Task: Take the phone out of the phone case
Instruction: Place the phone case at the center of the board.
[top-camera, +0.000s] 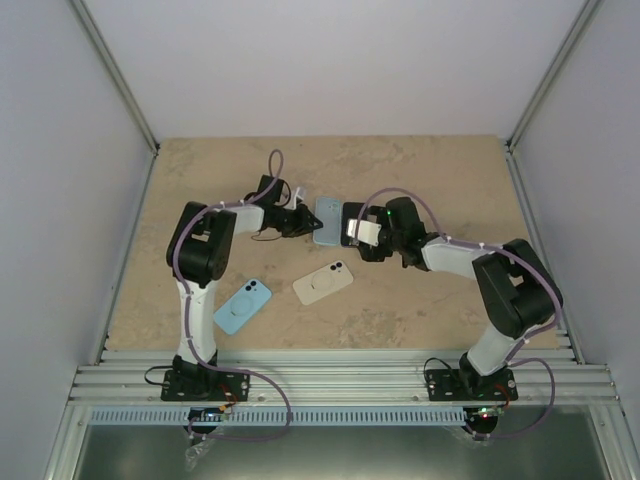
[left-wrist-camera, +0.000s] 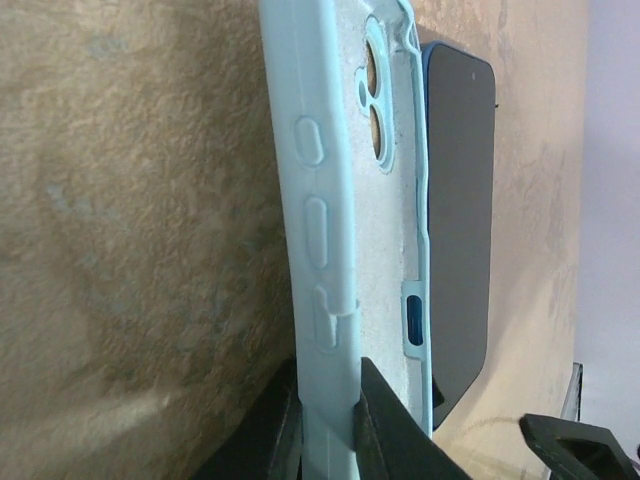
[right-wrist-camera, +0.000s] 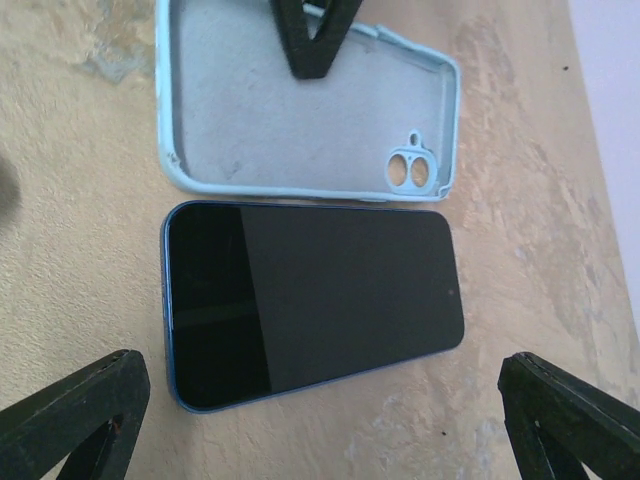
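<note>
From the right wrist view I see the phone (right-wrist-camera: 310, 300) lying screen-up on the surface (right-wrist-camera: 80, 180), fully out of the phone case (right-wrist-camera: 280, 120) and just beside its long edge, with a thin gap between them. The case is empty, its grey lining and camera cut-out facing up.

My left claw (left-wrist-camera: 328, 365) is clenched on one side wall of the case, one finger inside the shell and one outside. My right claw (right-wrist-camera: 320, 375) is released, its fingers (right-wrist-camera: 70, 420) spread wide on either side of the phone and touching nothing.

From the overhead camera, both claws meet around mid-surface. Nearer the arm bases lie a blue handset (top-camera: 243, 305) and a cream handset (top-camera: 323, 283), backs up and well apart from the claws.
</note>
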